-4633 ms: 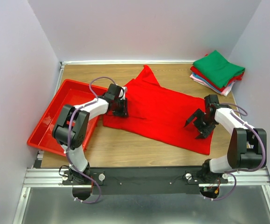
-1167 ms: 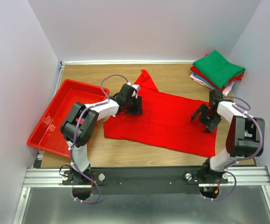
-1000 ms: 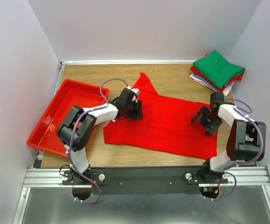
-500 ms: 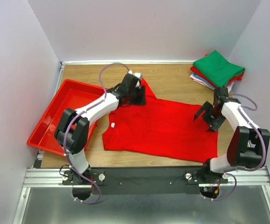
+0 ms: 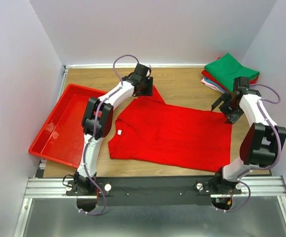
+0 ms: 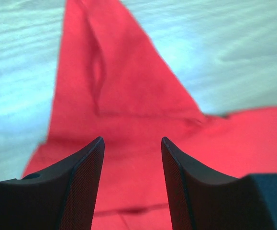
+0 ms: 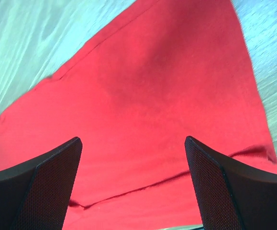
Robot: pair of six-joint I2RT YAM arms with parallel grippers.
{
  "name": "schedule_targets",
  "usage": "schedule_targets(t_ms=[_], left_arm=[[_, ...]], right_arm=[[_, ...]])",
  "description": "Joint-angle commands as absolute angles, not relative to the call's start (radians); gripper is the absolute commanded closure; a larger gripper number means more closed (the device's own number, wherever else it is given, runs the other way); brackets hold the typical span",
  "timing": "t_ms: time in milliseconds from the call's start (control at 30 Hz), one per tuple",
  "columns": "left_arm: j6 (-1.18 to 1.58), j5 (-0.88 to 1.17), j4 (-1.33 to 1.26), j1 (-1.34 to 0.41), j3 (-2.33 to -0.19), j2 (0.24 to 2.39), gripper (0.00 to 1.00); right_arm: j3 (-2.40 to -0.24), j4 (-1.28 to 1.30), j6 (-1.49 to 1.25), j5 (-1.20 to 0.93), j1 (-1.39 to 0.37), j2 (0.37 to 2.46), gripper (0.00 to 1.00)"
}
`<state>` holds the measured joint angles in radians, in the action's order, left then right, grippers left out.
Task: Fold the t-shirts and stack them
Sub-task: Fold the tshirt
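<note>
The shirt lies spread flat on the middle of the table, its neck tag at its left edge. The tray sits left of the shirt, near it but apart, at the table's left side. The stack sits behind and right of the shirt, in the far right corner. The left gripper is above the shirt's far left sleeve. The right gripper is above the shirt's far right corner, between shirt and stack.
</note>
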<state>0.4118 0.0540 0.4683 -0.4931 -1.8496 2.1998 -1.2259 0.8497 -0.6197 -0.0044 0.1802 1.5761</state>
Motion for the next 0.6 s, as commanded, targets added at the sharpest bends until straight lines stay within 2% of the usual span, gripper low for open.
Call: schedule_targets(t_ms=[0,267,567], left_arm=[[0.396,0.048,0.494,-0.46,-1.942,2.247,0.42],[0.399,0.092,0.499,-0.434,-2.065,2.362,0.46],[0.403,0.104,0.486,-0.451,-1.988,2.355,0.49]], right_arm=[[-1.278,0.877,-0.614,0.031,0.202,1.63,0.05],[-1.331,0.879,-0.609,0.017,0.216,1.713,0.05],[-1.345,0.876,-0.594,0.005,0.242,1.752,0.05]])
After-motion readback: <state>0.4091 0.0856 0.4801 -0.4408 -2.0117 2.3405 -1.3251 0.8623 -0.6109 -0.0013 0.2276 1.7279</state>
